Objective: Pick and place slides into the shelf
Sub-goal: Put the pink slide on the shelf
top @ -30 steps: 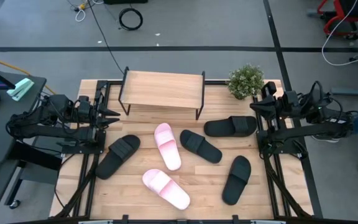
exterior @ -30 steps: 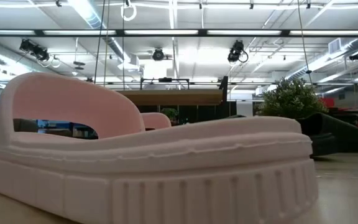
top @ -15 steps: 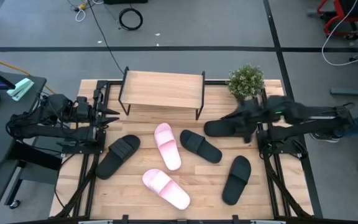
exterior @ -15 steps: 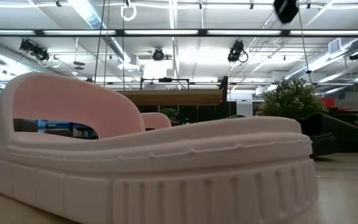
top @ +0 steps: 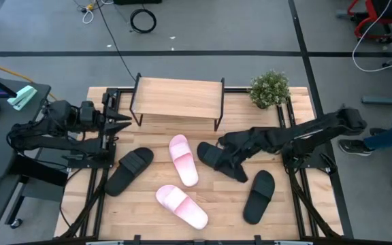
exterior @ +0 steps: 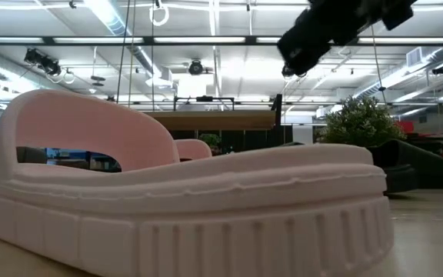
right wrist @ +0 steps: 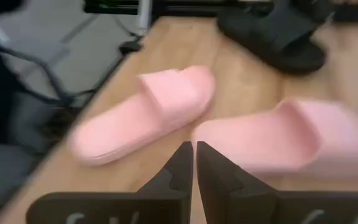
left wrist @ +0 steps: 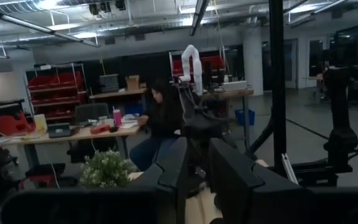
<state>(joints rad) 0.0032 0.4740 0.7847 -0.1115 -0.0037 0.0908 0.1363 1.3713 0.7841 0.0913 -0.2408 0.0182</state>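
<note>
Two pale pink slides (top: pixel 184 159) (top: pixel 181 206) lie soles down mid-table. Black slides lie at the left (top: pixel 129 170), in the middle (top: pixel 222 162) and near right (top: pixel 259 196). The shelf (top: pixel 177 97) stands at the far edge on its thin black legs. My right gripper (top: pixel 224 144) reaches from the right over the middle black slide, above it, fingers shut (right wrist: pixel 194 150), pointing toward the pink slides (right wrist: pixel 148 115). It also shows high up in the low view (exterior: pixel 314 35). My left gripper (top: pixel 124 121) waits at the left beside the shelf, with a narrow gap between its fingers (left wrist: pixel 199 165).
A small potted plant (top: pixel 269 88) stands at the far right corner beside the shelf. Black frame rails run along both table sides (top: pixel 101 177) (top: pixel 298 184). The near pink slide (exterior: pixel 183 208) fills the low view. A person sits at a desk in the room beyond (left wrist: pixel 160 118).
My right arm has swung out from its place at the table's right edge toward the middle and downward, tipping its gripper down, and now stretches over the black slides. Its fingers have stayed shut. No slide has moved.
</note>
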